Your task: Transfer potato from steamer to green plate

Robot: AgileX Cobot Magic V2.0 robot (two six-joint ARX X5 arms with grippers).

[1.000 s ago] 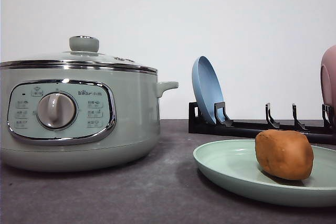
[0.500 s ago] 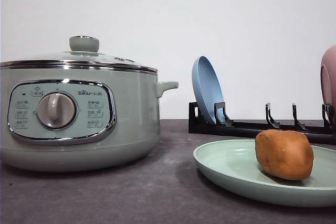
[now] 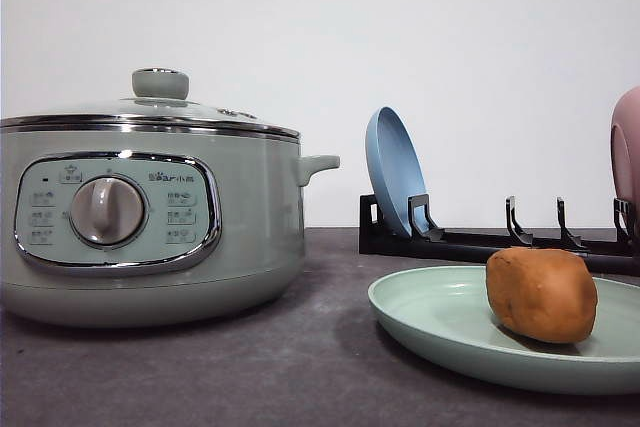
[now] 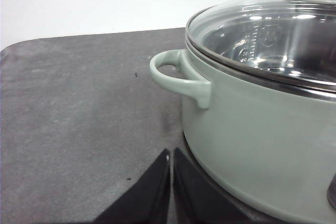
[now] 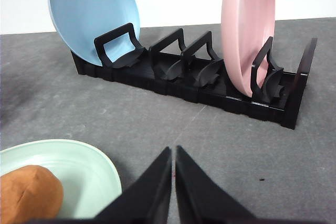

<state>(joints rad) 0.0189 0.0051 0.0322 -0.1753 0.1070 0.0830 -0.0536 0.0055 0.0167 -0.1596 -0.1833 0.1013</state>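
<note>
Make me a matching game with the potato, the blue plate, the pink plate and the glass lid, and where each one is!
Things:
1. potato
2. blue plate
3. pink plate
4. glass lid

Places:
A. on the steamer
B. upright at one end of the black rack, nearer the steamer
C. lying on the green plate
D. upright in the rack near its other end

Pairs: 1-C, 2-B, 3-D, 4-A

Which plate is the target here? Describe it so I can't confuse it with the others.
Start at the steamer on the left of the front view and move right across the table. The green plate lies flat there, with the potato on it. The blue plate and pink plate stand upright in the black rack behind.
</note>
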